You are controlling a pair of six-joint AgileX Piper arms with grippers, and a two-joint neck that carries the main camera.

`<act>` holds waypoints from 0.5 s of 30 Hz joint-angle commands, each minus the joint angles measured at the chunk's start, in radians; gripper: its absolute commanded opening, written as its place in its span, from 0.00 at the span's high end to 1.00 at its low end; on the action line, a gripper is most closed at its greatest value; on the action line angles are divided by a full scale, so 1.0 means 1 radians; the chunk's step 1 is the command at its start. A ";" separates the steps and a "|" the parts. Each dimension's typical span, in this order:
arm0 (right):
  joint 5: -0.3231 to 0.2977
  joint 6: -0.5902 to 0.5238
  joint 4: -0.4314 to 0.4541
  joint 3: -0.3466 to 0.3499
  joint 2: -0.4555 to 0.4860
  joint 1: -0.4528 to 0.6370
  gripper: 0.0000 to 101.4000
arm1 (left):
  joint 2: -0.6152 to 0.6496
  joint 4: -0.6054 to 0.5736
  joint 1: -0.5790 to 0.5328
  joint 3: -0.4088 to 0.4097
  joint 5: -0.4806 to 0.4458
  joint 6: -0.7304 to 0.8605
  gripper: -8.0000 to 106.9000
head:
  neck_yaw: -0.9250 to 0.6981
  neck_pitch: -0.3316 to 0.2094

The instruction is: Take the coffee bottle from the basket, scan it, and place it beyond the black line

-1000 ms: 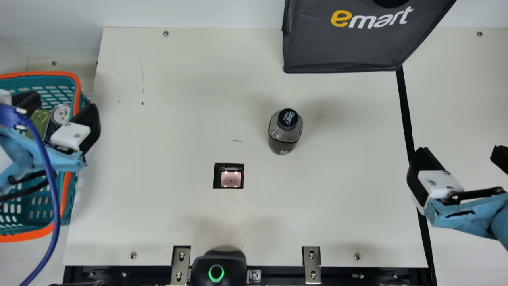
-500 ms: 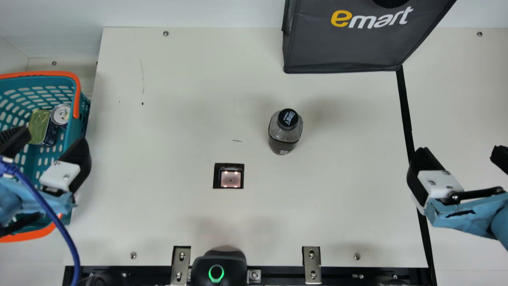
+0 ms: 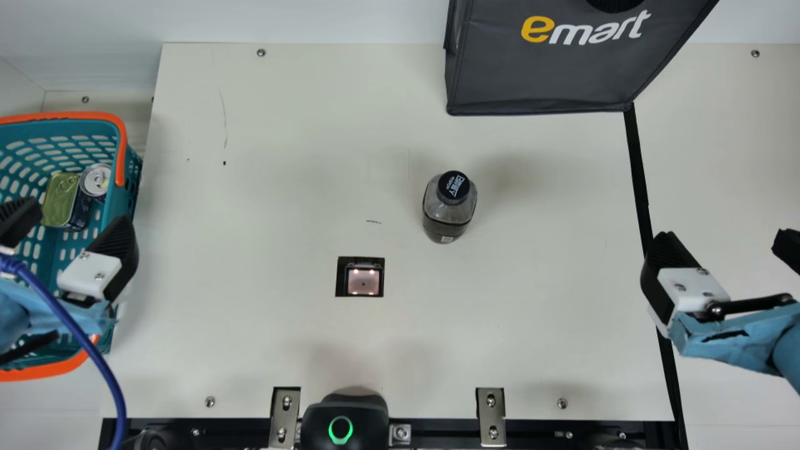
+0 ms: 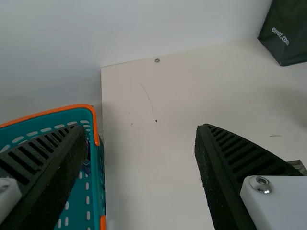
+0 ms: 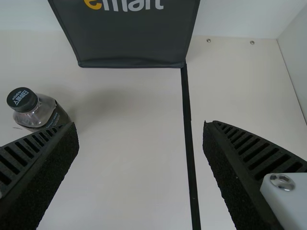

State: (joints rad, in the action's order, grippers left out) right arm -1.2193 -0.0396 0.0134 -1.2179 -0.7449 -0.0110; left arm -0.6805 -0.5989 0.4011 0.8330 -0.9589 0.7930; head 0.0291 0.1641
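In the main view the coffee bottle, black-capped, stands upright on the table, right of the scanner window and left of the black line. My left gripper is open with nothing between its fingers, over the teal basket. At the right, my right gripper stands open and empty beside the black line. The left wrist view has the left gripper spread wide. In the right wrist view, the bottle is behind one finger of the right gripper.
Two cans lie in the basket. A dark bag stands at the back of the table, its corner at the black line's far end. A black device with a green ring sits at the front edge, and a blue cable hangs by the left arm.
My left gripper has moved toward the front edge and slightly left, uncovering the cans in the basket. The right gripper and the bottle have kept still.
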 commanded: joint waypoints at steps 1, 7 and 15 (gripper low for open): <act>0.000 0.000 0.000 0.000 0.000 0.000 0.10 | 0.000 0.000 0.000 0.000 0.000 0.000 0.15 | -0.002 -0.026; 0.000 0.000 0.000 0.000 0.000 0.000 0.10 | 0.000 0.000 0.000 0.000 0.000 0.000 0.15 | -0.002 -0.026; 0.000 0.001 -0.001 -0.002 -0.002 -0.003 0.10 | 0.000 0.000 0.000 0.000 0.000 0.000 0.15 | -0.002 -0.026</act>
State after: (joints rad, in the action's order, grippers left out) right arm -1.2193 -0.0396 0.0134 -1.2179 -0.7465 -0.0137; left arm -0.6805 -0.5989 0.4011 0.8330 -0.9589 0.7930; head 0.0291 0.1641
